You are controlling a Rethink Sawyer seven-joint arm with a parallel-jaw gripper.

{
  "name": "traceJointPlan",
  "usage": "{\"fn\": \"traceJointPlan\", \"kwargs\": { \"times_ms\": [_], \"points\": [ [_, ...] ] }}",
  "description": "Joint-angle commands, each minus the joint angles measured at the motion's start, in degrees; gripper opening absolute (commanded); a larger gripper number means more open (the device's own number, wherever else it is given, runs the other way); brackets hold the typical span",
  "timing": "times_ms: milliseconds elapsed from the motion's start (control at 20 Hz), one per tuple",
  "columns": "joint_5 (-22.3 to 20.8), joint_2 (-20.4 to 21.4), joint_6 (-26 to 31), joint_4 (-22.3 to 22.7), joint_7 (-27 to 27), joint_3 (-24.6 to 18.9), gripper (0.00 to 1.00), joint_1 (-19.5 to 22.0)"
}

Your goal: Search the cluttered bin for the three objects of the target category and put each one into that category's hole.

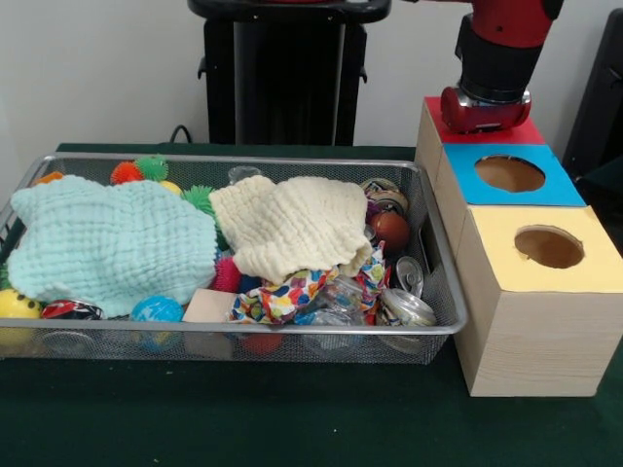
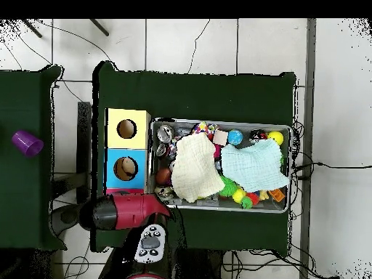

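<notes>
While the arm [image 1: 496, 58] hangs over the red-topped box [image 1: 487, 131] at the bench's far right in the front view, whether its jaws are apart or together cannot be told. Overhead, the wire bin [image 2: 221, 206] of cloth-covered clutter, likely hiding the targets, lies right beside the boxes and the arm.

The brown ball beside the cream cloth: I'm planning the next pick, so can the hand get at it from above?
Probably yes: the brown ball lies uncovered beside the cream cloth, though cans crowd it.
</notes>
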State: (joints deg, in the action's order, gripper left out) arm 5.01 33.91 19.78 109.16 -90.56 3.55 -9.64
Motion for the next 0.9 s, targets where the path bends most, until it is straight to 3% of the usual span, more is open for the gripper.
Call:
{"fn": "traceJointPlan", "kwargs": {
  "times_ms": [50,550,600,700,900],
  "points": [
    [-0.14,-9.35,-14.43,-7.21,-9.95,-4.73,0.00,4.66],
    [-1.21,-8.29,-16.73,-5.73,-9.49,-7.48,0.00,6.93],
    [-1.20,-8.22,-18.14,-5.05,-10.04,-8.43,1.00,7.82],
    [-1.43,-8.19,-19.93,-5.10,-10.98,-7.35,1.00,6.90],
    [-1.28,-7.23,-14.59,-5.83,-9.75,-6.18,1.00,5.82]
  ]
}}
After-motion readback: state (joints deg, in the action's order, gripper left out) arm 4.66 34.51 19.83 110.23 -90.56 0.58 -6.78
